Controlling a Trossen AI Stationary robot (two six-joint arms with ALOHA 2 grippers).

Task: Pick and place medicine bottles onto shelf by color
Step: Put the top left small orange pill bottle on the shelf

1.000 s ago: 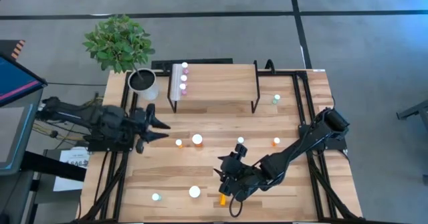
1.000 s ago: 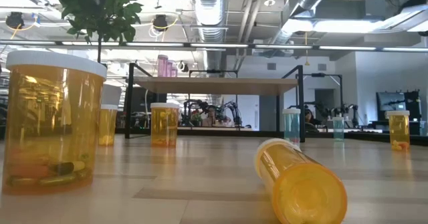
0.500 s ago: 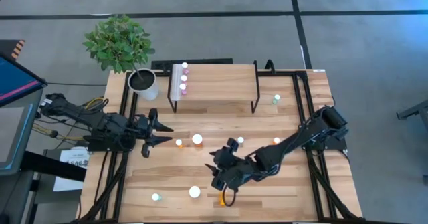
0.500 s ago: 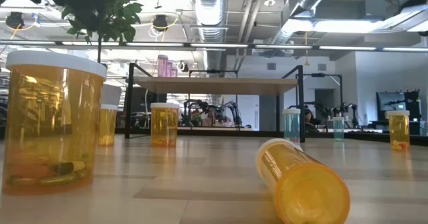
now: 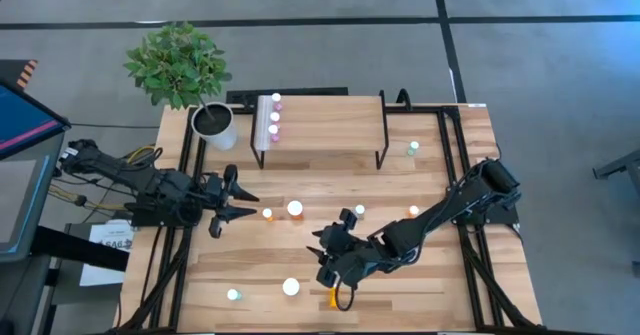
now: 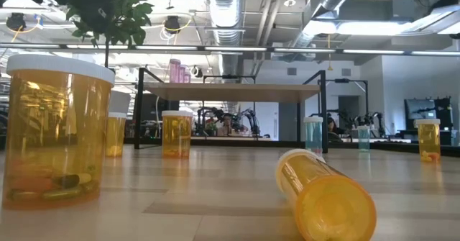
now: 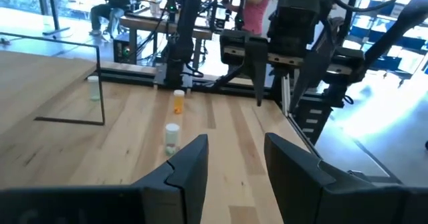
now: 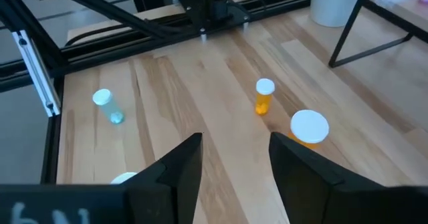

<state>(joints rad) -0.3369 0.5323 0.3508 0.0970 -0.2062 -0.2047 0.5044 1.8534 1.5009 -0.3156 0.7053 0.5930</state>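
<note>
Bottles scattered on the tabletop (image 5: 440, 275), three pink ones (image 5: 275, 116) already lined along the shelf (image 5: 325, 125), left end.

Light, rigid, smooth plastic by my judgement, apt to roll once tipped; grip across the body below the cap. Counted from above: three pink, two large orange (image 5: 295, 211), two small orange upright (image 5: 413, 212), one small orange lying on its side (image 5: 331, 298), three teal (image 5: 412, 149). Right gripper (image 5: 322, 264) hangs open and empty beside the lying bottle; left gripper (image 5: 236, 202), open and empty, points at a small orange bottle mid-left.
</note>
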